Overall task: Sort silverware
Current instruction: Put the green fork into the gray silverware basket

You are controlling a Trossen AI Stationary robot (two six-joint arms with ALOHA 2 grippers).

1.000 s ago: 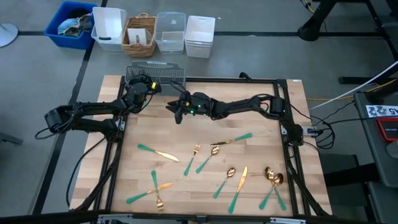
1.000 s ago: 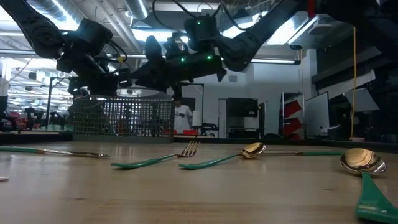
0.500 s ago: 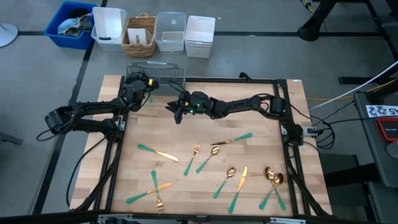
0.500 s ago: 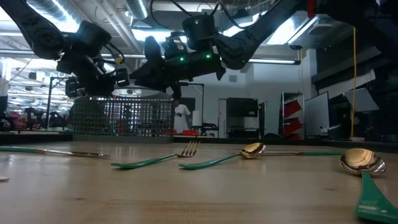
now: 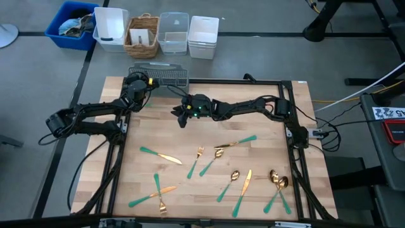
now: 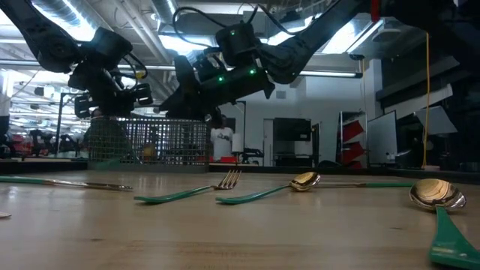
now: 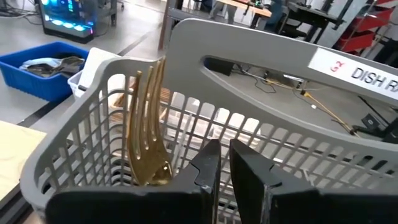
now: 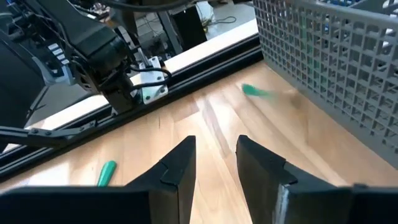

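Note:
The silverware (image 5: 215, 171) lies scattered on the near half of the wooden table: gold heads, teal handles. In the low view, a fork (image 6: 191, 191) and two spoons (image 6: 300, 182) lie flat. A grey mesh basket (image 5: 159, 75) stands at the far edge. A gold fork (image 7: 148, 124) stands in it, tines up, leaning on the wall. My left gripper (image 7: 224, 167) hovers at the basket's rim, open by a narrow gap and empty; it also shows in the high view (image 5: 137, 85). My right gripper (image 8: 214, 168) is open and empty above bare wood near the basket (image 5: 183, 113).
A blurred teal piece (image 8: 255, 91) shows on the wood beside the basket's wall. Bins stand beyond the far edge: blue (image 5: 71, 22), white (image 5: 109, 28), wicker (image 5: 142, 35), clear (image 5: 173, 33), white (image 5: 202, 37). Black frame rails (image 5: 288, 126) border the table.
My left gripper has moved a little toward the table's far edge, up to the basket. My right gripper has stayed almost in place near the basket. The silverware on the table has not moved.

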